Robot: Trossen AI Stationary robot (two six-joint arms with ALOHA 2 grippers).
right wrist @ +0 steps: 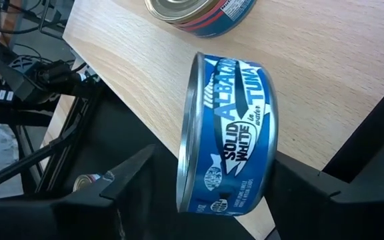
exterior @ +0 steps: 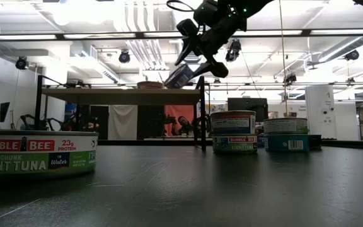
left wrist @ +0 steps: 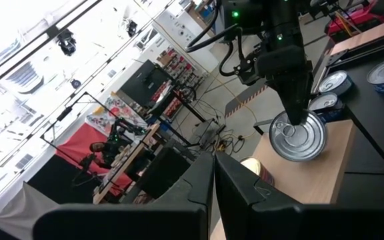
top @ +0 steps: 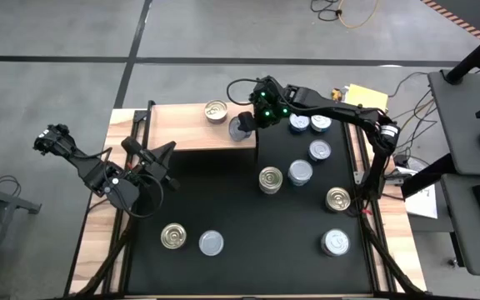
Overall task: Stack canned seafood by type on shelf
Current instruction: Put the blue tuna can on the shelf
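Right fingers [right wrist: 199, 183] grasping blue-label can [right wrist: 229, 137] tilted over shelf [top: 192, 133]; one gold-top can [top: 216, 111] beside them; worktop cans unsorted. Left fingers [left wrist: 213, 179] clenched.

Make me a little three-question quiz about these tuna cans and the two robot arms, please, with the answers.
1. Where is the blue-labelled can that sits at the right pincer?
A. On the black table
B. At the end of the wooden shelf
C. On the floor

2. How many tins with gold tops rest on that shelf?
A. None
B. Three
C. One

3. How is the left pincer, which waits off to the table's left side?
A. Shut and empty
B. Wide open
C. Clamped on a can

Answers:
1 B: the high view shows the can over the shelf's right end, and the low view shows it tilted there.
2 C: a single gold-topped can lies flat on the shelf.
3 A: the left wrist view shows its two fingers pressed together with nothing between them.
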